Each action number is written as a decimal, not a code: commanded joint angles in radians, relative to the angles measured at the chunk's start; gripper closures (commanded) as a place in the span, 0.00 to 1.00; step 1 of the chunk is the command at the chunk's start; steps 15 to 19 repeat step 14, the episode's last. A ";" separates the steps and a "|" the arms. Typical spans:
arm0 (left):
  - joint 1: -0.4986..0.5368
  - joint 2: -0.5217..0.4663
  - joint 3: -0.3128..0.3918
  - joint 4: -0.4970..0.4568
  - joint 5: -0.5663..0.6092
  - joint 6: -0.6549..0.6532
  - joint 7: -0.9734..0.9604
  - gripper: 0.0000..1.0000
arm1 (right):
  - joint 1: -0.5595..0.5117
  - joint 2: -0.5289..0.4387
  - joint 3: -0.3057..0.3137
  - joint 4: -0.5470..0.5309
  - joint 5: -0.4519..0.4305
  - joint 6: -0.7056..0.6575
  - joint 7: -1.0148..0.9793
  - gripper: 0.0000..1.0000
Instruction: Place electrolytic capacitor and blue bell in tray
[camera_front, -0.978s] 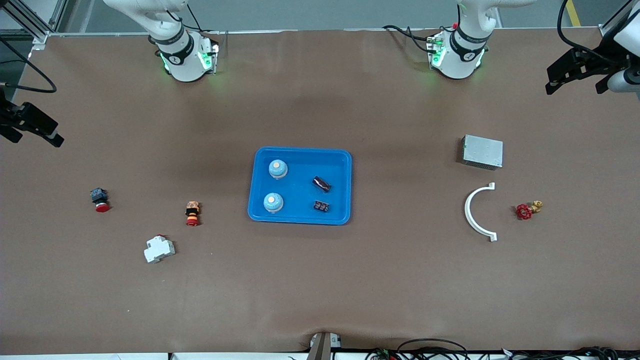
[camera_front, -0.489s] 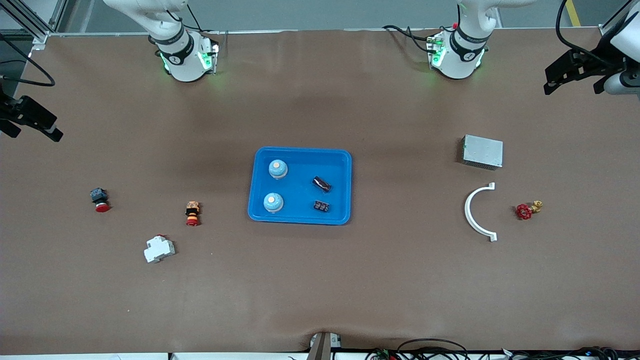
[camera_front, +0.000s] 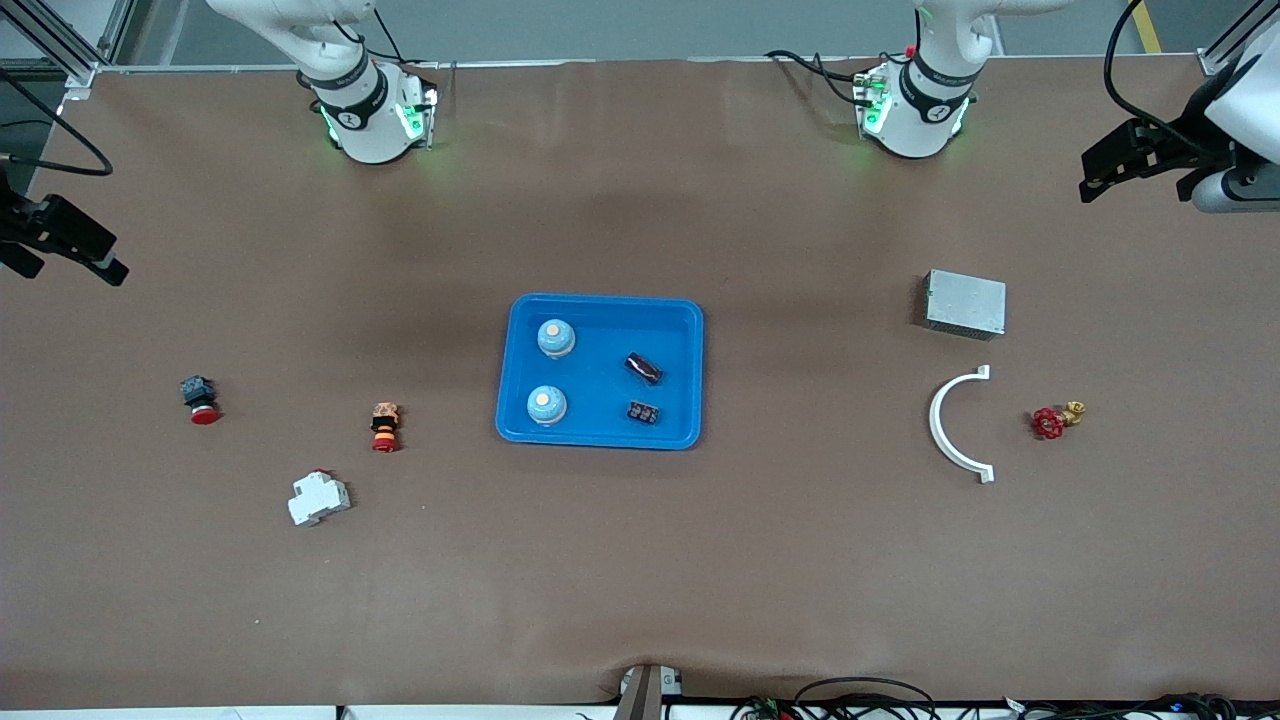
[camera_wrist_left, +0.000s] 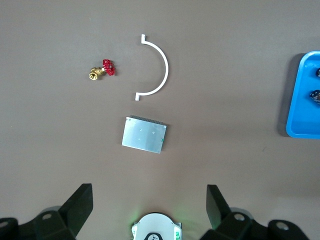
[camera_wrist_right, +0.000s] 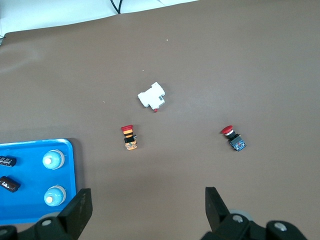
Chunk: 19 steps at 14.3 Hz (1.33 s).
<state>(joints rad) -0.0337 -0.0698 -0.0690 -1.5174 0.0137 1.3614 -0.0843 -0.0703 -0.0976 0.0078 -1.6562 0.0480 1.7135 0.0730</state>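
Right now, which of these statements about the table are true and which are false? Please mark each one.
1. Two blue bells sit in the tray. True.
2. The left gripper holds a capacitor. False: it is open, holds nothing and hangs over the table's edge at the left arm's end.
3. The two capacitors lie in the tray. True.
4. The grey box is in the tray. False: it is on the table, toward the left arm's end.
5. The right gripper is shut. False: it is open, over the right arm's end.
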 joint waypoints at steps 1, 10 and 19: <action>0.000 0.011 0.001 0.029 -0.004 -0.016 0.008 0.00 | -0.008 0.007 0.009 0.021 -0.013 -0.011 -0.006 0.00; -0.021 0.048 -0.002 0.029 -0.011 -0.011 0.015 0.00 | -0.011 0.012 0.008 0.021 -0.019 -0.008 -0.010 0.00; -0.006 0.050 0.005 0.072 -0.005 -0.015 0.014 0.00 | -0.013 0.012 0.006 0.024 -0.027 -0.008 -0.087 0.00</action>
